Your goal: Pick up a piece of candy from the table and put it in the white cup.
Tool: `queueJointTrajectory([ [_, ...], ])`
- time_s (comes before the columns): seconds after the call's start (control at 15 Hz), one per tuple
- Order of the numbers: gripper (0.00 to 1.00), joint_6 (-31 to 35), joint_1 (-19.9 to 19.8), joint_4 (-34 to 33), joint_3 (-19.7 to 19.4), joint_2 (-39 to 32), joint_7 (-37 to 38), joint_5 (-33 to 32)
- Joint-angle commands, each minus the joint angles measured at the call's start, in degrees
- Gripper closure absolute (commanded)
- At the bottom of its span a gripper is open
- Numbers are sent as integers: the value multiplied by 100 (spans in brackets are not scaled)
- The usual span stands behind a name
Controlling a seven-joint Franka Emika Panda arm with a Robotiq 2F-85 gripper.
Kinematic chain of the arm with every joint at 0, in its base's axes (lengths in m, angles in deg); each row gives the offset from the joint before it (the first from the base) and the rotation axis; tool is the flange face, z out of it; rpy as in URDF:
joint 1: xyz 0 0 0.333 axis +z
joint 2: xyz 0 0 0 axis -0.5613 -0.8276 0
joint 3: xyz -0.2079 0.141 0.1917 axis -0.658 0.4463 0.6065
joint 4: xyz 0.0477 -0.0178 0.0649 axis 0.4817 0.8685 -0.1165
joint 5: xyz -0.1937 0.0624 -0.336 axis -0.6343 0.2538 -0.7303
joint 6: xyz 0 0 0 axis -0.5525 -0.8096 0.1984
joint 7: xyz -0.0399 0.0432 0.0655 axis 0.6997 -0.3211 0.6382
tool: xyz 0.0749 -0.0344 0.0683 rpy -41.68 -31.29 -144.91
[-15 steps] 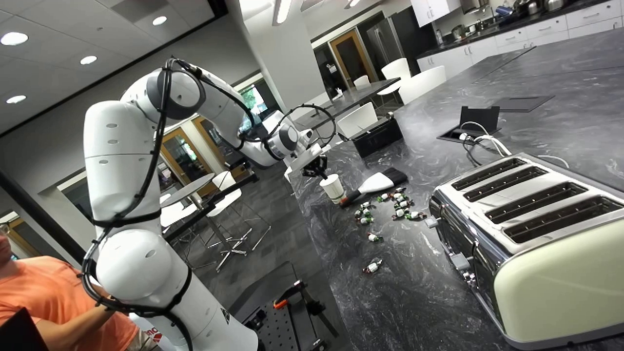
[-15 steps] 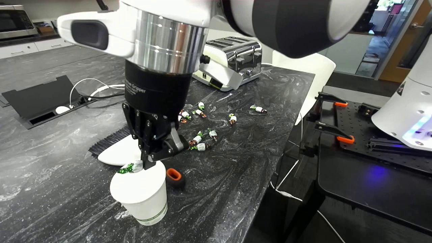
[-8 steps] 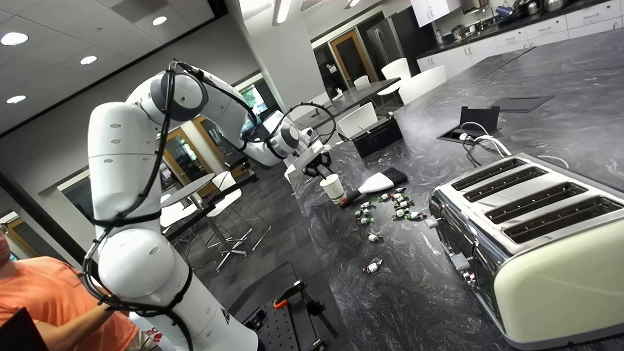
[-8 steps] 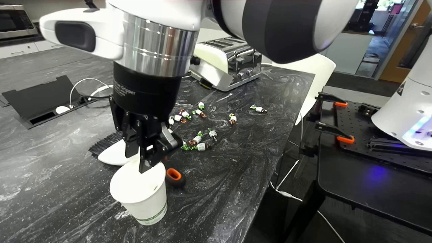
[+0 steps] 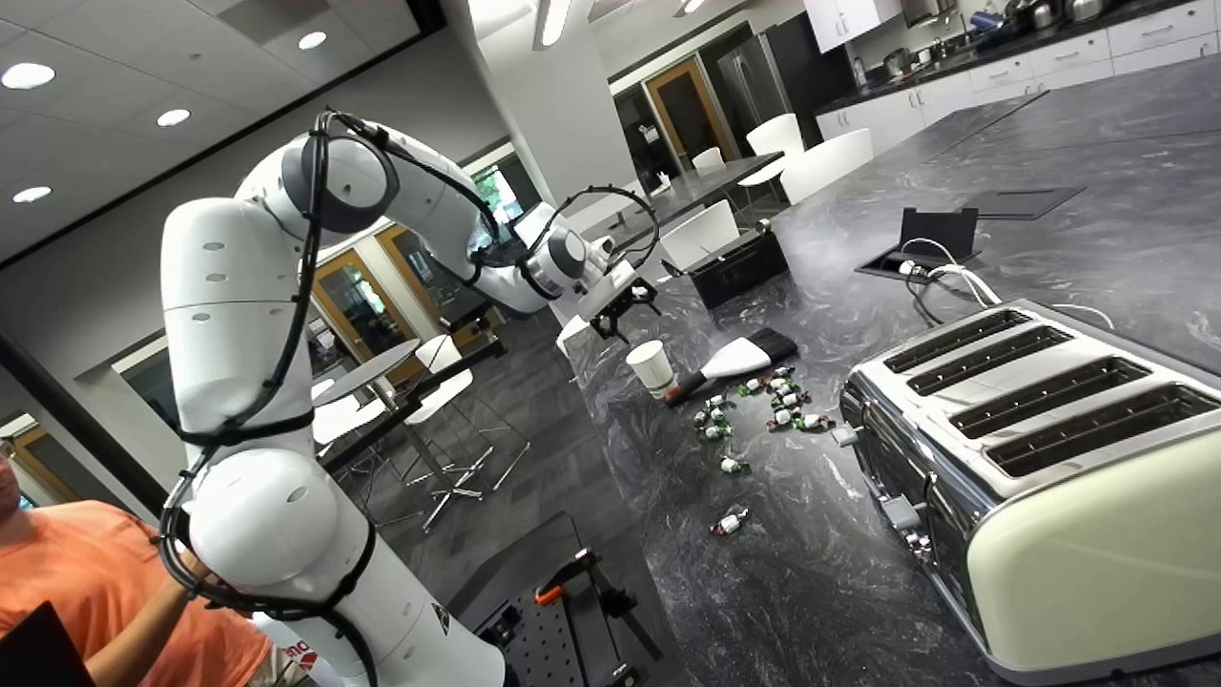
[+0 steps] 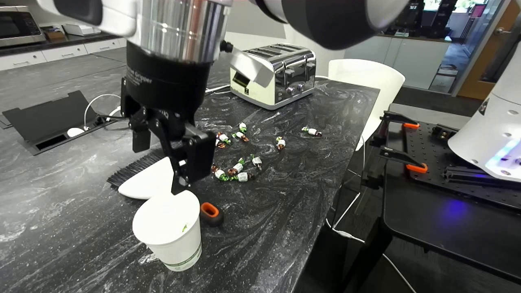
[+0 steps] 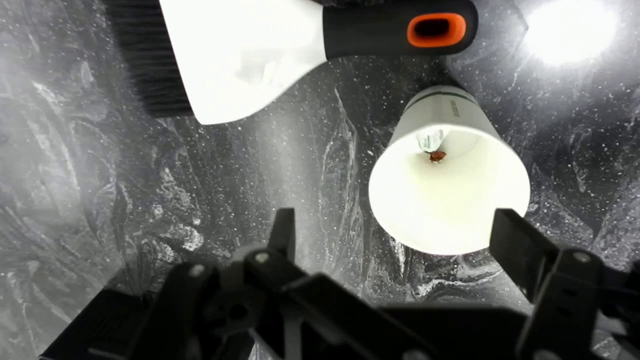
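While the black two-fingered gripper (image 7: 393,222) hangs over the dark grey, pale-veined, stone-like counter (image 7: 310,165), its fingers (image 7: 286,232) stand wide apart. Just below it, closer to one finger in the wrist view, a small white cylindrical cup (image 7: 445,212) with a thin green band stands upright. A candy (image 7: 430,141) in white wrapping with a reddish-brown twisted end lies inside the cup. Farther out from the gripper, just beside the cup, lies a brush (image 7: 245,55) with a white head, black bristles and a black handle. Farther still, several white candies (image 6: 242,176) with green and brown ends lie scattered; past most of them stands a large cream-and-chrome toaster (image 5: 1059,534).
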Motion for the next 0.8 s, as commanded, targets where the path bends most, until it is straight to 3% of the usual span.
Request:
queueJointTrajectory([
  [0.0, 0, -392, -778, 587, 500, 857, -735, 697],
  [0.13, 0, -678, -1221, 855, 673, 1277, -1244, 1182],
  [0.4, 0, -681, -1925, 1458, 588, 2054, -2152, 2161],
  [0.53, 0, -651, -2131, 1715, 457, 2373, -2655, 2695],
  [0.73, 0, -622, -2157, 2020, 114, 2716, -3046, 2993],
])
